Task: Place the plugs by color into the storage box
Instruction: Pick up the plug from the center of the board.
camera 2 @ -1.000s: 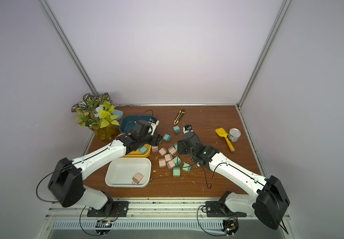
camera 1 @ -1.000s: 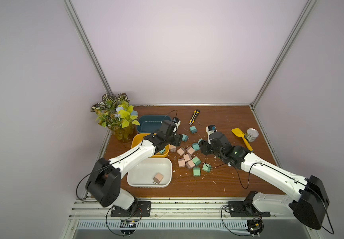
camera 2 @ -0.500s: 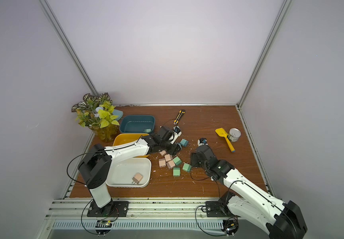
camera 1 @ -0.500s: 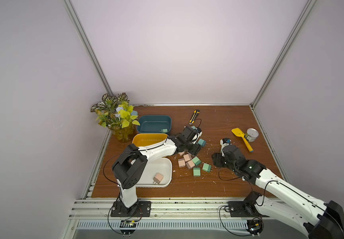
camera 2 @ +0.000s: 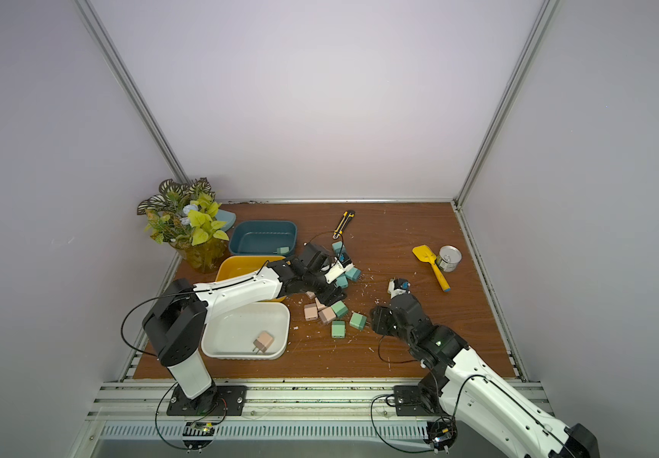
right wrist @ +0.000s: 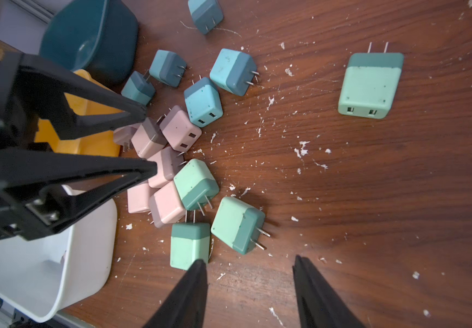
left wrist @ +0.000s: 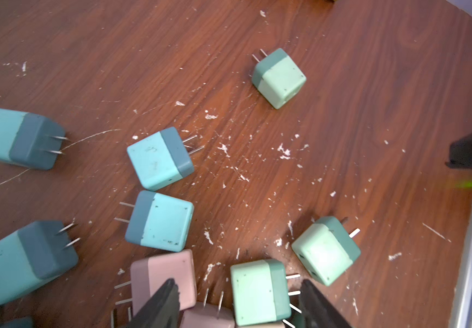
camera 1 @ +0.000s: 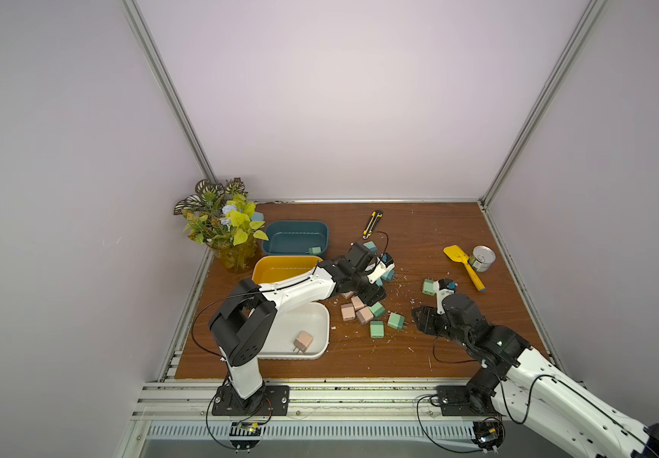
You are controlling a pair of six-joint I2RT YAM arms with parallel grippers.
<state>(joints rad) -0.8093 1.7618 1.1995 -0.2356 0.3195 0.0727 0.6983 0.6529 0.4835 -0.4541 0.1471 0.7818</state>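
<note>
Plugs [camera 1: 361, 313] are mostly in a loose heap mid-worktop [camera 1: 430, 226]. Pink ones [right wrist: 169, 204] are packed touching each other. Mint ones [right wrist: 237, 224] are on the side nearer the arm bases and teal ones [right wrist: 203, 99] on the far side. A lone mint plug [camera 1: 428, 286] lies well apart, near the right wrist.

One pink plug [camera 1: 303, 341] is lying in the white box [camera 1: 325, 333]. One greenish plug [camera 1: 314, 250] is in a corner of the blue box [camera 1: 296, 224]. The yellow box [camera 1: 280, 261] sits between those two.

I see the left pincer [left wrist: 238, 281] over the heap, jaws apart, straddling pink and mint plugs, nothing clamped. The right pincer [right wrist: 249, 259] has its jaws apart with bare worktop between them, just beside the nearest mint plugs, holding nothing.

Further out are a utility knife [camera 1: 372, 224], a yellow scoop [camera 1: 462, 265] next to a tin [camera 1: 483, 257], and a plant [camera 1: 224, 222] in the far corner.
</note>
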